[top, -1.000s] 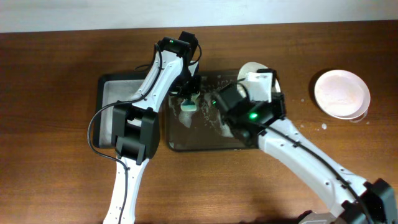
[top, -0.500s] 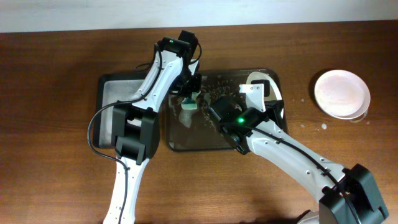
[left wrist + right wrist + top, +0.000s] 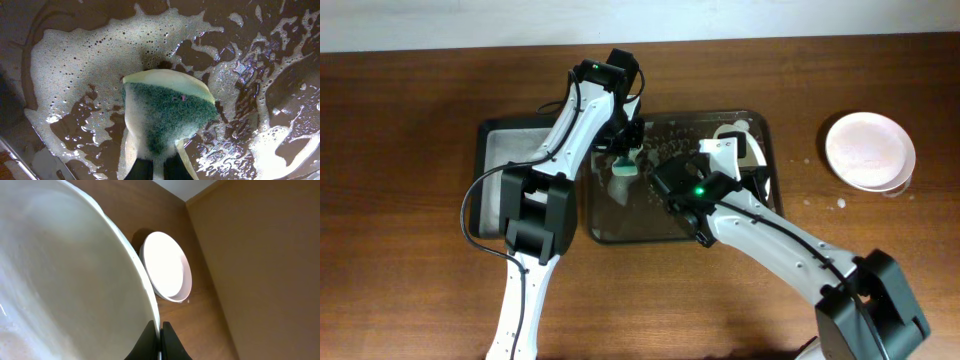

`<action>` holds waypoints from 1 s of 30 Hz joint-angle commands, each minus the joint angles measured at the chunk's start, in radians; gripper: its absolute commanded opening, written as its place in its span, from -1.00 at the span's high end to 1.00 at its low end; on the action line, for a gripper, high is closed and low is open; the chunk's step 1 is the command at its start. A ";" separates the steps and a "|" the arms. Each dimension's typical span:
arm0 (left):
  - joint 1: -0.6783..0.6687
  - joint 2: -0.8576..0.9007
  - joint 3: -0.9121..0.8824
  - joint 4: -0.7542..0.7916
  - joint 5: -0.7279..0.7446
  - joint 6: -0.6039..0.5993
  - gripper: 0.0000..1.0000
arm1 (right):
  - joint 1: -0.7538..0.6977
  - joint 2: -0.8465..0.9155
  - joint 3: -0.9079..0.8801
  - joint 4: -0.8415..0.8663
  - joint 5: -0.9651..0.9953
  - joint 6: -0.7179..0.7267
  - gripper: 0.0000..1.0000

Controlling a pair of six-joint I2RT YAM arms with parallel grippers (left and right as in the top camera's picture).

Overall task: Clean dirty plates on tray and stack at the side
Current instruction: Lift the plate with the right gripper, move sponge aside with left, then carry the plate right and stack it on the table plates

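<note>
The dark tray lies mid-table, wet with white foam. My left gripper is shut on a green and pale sponge, which hangs just over the foamy tray floor at its left end. At the tray's right end my right gripper is shut on the rim of a white plate. That plate stands tipped on edge there, largely hidden under the wrist in the overhead view. More white plates lie on the table to the right.
A narrower dark tub with a greyish inside adjoins the tray's left side, under my left arm. Small white drops dot the wood near the plates on the right. Bare brown tabletop surrounds everything.
My right wrist has sunk lower over the tray and the held plate has tipped further on edge, so less of it shows. The left gripper and sponge have stayed put.
</note>
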 commanded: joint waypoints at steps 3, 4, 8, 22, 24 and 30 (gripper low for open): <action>0.002 0.005 -0.003 0.002 0.014 0.017 0.99 | 0.003 0.004 -0.008 -0.055 0.176 0.006 0.92; 0.002 0.005 -0.003 0.002 0.014 0.017 0.99 | 0.003 0.004 -0.008 -0.068 0.190 0.006 0.92; 0.002 0.005 -0.003 0.002 0.015 0.017 0.99 | 0.003 0.004 -0.009 -0.052 0.111 0.010 0.92; 0.002 0.005 -0.003 0.002 0.015 0.017 0.99 | 0.004 -0.042 0.009 -0.075 0.146 0.010 0.92; 0.002 0.005 -0.003 0.002 0.015 0.017 0.99 | 0.004 -0.063 0.010 -0.067 0.134 0.010 0.92; 0.002 0.005 -0.003 0.002 0.015 0.017 0.99 | -0.005 -0.042 0.002 -0.021 -0.027 0.010 0.92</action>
